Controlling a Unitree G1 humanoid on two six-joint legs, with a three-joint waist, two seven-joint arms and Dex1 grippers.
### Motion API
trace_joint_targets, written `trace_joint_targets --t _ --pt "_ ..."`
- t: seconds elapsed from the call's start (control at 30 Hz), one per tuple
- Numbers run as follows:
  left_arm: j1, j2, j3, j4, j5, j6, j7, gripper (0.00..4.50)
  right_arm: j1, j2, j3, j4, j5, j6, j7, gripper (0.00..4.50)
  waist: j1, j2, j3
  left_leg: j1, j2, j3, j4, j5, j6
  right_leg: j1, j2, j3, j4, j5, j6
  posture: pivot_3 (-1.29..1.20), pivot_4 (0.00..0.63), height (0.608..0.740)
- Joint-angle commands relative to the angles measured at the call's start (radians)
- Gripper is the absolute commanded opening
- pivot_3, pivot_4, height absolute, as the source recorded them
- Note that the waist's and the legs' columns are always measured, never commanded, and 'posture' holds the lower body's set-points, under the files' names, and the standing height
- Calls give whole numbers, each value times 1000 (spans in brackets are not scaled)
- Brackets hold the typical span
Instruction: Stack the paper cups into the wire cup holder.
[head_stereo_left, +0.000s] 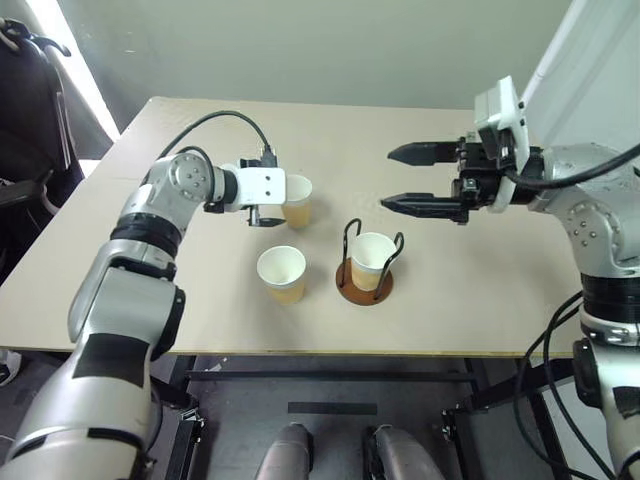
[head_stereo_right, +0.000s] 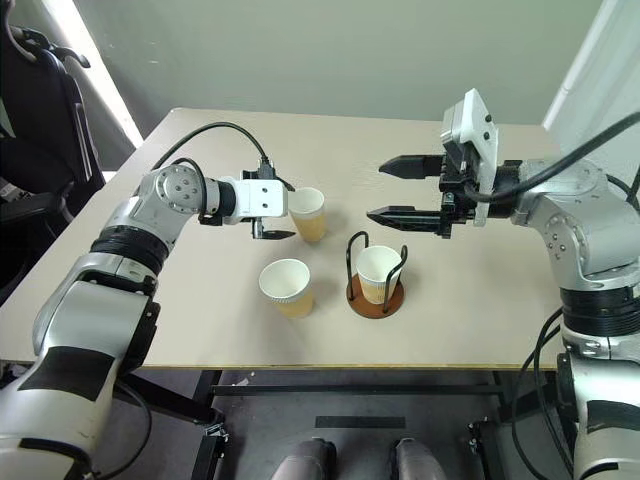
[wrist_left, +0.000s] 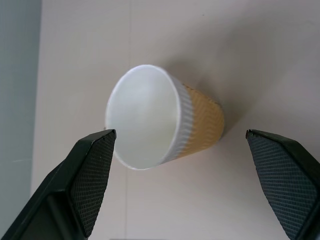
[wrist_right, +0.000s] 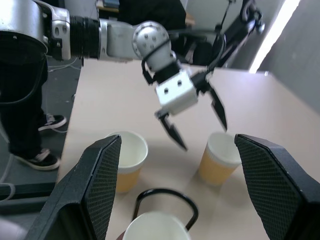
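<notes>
Left eye view, listed from the near table edge outward.

Item: paper cup (head_stereo_left: 282, 273), upright on the table (head_stereo_left: 470, 310), nearest the front edge, apart from its neighbours and untouched.

Item: wire cup holder (head_stereo_left: 364, 281), reddish-brown disc with two black wire loops, just right of that cup. One paper cup (head_stereo_left: 372, 260) already sits inside it, between the loops, leaning slightly.

Item: third paper cup (head_stereo_left: 297, 200), upright, farther back. The left gripper (head_stereo_right: 272, 224) is at it with its fingers spread wide and nothing gripped; in the left wrist view the cup (wrist_left: 162, 120) lies between the two pads, one pad close by the rim, the other well apart.

Item: right gripper (head_stereo_left: 400, 178), raised above the table beyond the holder, pointing toward the robot's left, fingers parted, empty.

Step in hand, by judgement: taking hold of the far cup. One of three is stacked. Doing it well calls for centring the cup between the pads, closing on the ribbed tan wall below the rim, and squeezing lightly, since a thin paper wall will likely crush or tip.

Obstructions: the near cup stands beside the route to the holder; the wire loops leave a narrow entry; the raised right gripper hangs close by the holder and could crowd the approach.

Surroundings: dark chair (head_stereo_left: 30, 100) and a person's shoes (wrist_right: 45, 155) off the table's side.
</notes>
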Motion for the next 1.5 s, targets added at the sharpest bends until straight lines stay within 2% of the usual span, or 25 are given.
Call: trace_joint_targets --t 0.03,0.57,0.9,1.0,1.03,1.37,1.5 --pt "-16 9 1 12 13 5 33 4500 -3 -8 -5 -5 -11 -49 10 3656 0 0 0 0 0 0 0 0 0 0 -1 0 0 0 0 0 150 740" --pt "-33 -32 -35 60 92 -5 213 4500 22 -6 7 -25 -8 -52 6 3656 1 0 0 0 0 0 1 0 0 1 -1 0 0 0 1 0 150 740" --pt "-31 -53 -37 68 95 -12 188 4500 26 -16 14 -47 -5 -41 -2 3656 1 0 0 0 0 1 1 0 0 1 0 0 0 0 1 0 150 740" --pt "-31 -56 -43 67 102 -19 187 3932 25 -17 12 -65 1 -31 -7 3701 2 0 0 0 0 1 2 0 0 1 0 0 0 0 1 0 150 740" --pt "-31 -57 -46 67 106 -21 191 3614 24 -16 11 -69 2 -30 -9 3701 1 0 0 0 0 1 2 0 0 1 -1 1 0 0 1 0 150 740" --pt "-41 -67 -45 70 92 -33 163 51 30 -18 6 -86 4 -18 -19 3701 2 0 0 0 0 1 3 0 0 1 0 0 0 0 2 0 150 740" --pt "-49 -63 -43 69 90 -46 149 51 32 -19 6 -82 2 -20 -18 3701 2 0 0 0 0 1 3 0 0 2 0 0 0 0 2 0 150 740"
